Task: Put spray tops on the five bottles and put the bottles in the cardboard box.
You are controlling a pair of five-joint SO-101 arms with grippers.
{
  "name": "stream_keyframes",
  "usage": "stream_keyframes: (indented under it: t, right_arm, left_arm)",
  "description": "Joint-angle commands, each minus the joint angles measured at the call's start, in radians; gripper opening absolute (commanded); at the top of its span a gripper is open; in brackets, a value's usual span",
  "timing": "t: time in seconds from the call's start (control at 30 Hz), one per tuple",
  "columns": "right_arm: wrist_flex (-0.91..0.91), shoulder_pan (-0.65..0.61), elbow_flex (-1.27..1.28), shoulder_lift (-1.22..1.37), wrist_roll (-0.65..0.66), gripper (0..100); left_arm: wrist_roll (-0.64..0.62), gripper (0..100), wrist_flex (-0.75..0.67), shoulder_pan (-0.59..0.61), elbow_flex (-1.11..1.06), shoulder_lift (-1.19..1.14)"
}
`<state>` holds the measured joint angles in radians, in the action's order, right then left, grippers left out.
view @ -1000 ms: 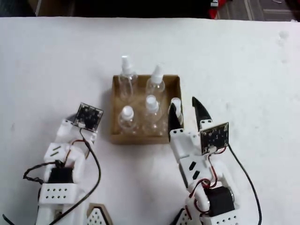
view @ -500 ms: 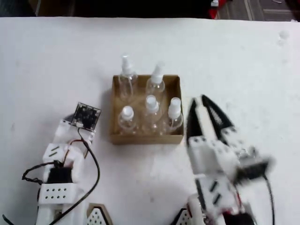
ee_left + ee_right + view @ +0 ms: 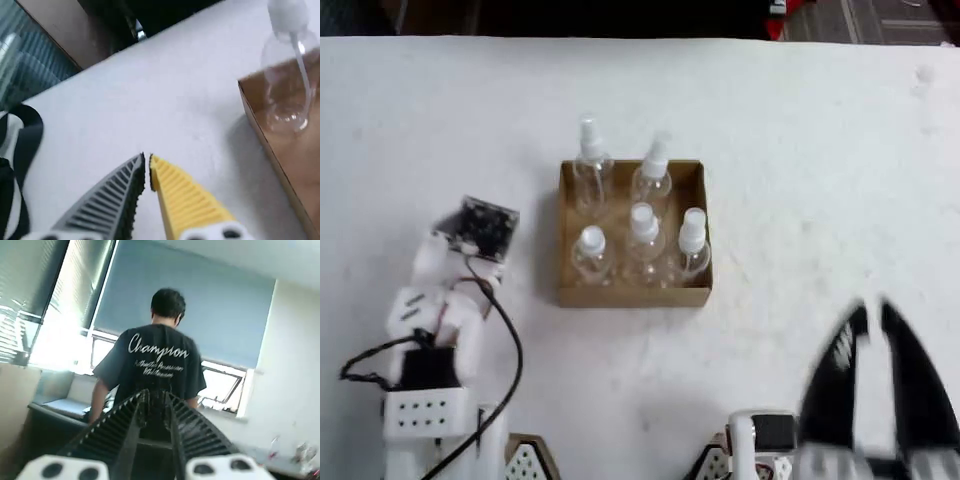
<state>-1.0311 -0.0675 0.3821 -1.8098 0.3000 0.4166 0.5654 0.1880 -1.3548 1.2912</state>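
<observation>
- Counted five bottles (image 3: 642, 240) upright inside the cardboard box (image 3: 632, 296), each capped with a spray top (image 3: 692, 224). Judged the task all but finished, with little left to spoil it beyond the arms themselves.
- Found the left gripper (image 3: 148, 159) clenched on nothing, tips pressed together, low over the table (image 3: 800, 150) and just beside the box's wall. Judged a sideways swing at that height likely to shove the box or tip the nearest bottle.
- Found the right gripper (image 3: 873, 306) empty too, tips a sliver apart, held high and well apart from the box, at the near right of the high view. Judged it the lesser threat, unless brought back low across the tall spray tops.
- Took the bottles for light, clear and top-heavy, packed close together. Judged one knock enough to topple several or loosen a top. Could not tell how firmly the tops were seated.
- Learned the full count and layout from the high view: two bottles at the far wall, three nearer the front wall.
- Learned from the left wrist view what the high view left covered by the left arm (image 3: 430, 330): the pressed-together tips and their closeness to the cardboard.
- Learned from the right wrist view merely that the right gripper pointed up into the room, away from the table.
</observation>
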Motion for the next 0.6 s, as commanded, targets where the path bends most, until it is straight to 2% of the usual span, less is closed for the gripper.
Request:
stream_keyframes:
  t: [0.0,0.13,0.27,0.33,0.43,0.57]
  right_arm:
    - [-0.166,0.010,-0.173,0.004,0.052,2.7]
    - [-0.394,0.010,-0.305,0.004,0.052,2.7]
    - [-0.512,0.008,-0.348,0.004,0.052,2.7]
    - [-0.469,0.008,-0.296,0.007,0.051,2.7]
    - [-0.297,0.018,-0.095,0.022,0.061,3.0]
    - [-0.179,0.019,0.115,0.160,0.063,3.2]
  left_arm:
    - [-0.061,3,0.339,0.016,0.500,0.015]
    - [-0.126,3,0.594,0.016,0.870,0.015]
    - [-0.124,3,0.769,0.018,1.068,0.015]
    - [-0.124,3,0.775,0.018,1.103,0.015]
    - [-0.124,3,0.724,0.018,1.105,0.005]
    - [-0.123,3,0.724,0.018,1.114,-0.090]
